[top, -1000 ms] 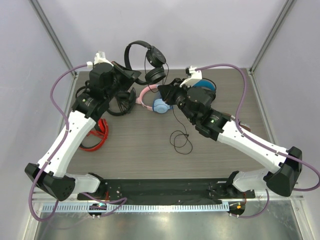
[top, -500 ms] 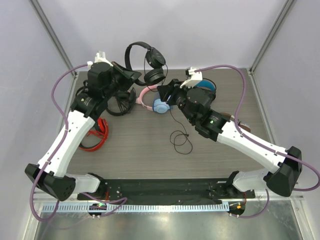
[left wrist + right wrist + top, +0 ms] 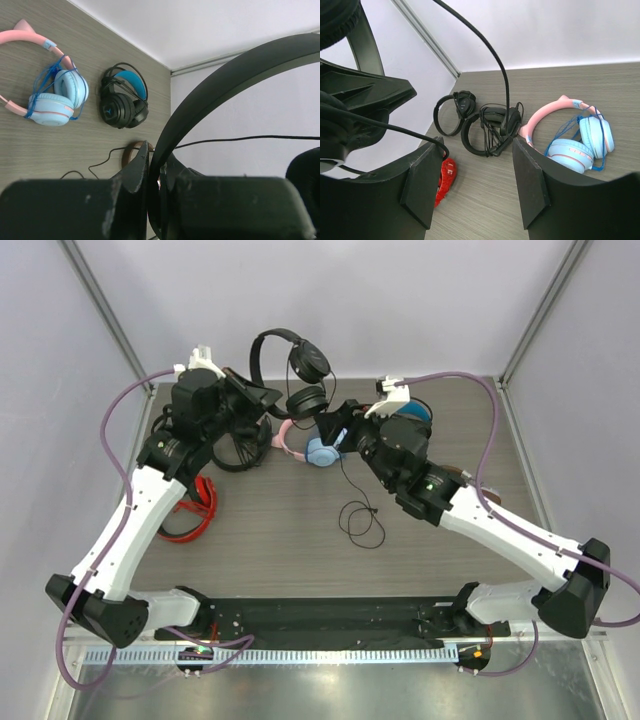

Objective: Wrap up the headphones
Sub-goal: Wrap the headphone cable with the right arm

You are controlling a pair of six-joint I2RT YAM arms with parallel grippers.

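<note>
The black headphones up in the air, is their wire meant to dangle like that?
It does look untidy. The left fingers pinch the headphones by their headband, and the cable hangs loose, ending in a scribbly loop on the table. It is not wrapped yet.

Left gripper [image 3: 154, 174] clamped on the thin headband of the slim black headphones [image 3: 220, 80].
On the grey wood-grain table [image 3: 30, 145]: pink-and-blue headphones [image 3: 50, 97] left, bulky black-and-blue pair [image 3: 124, 104] right.
</note>
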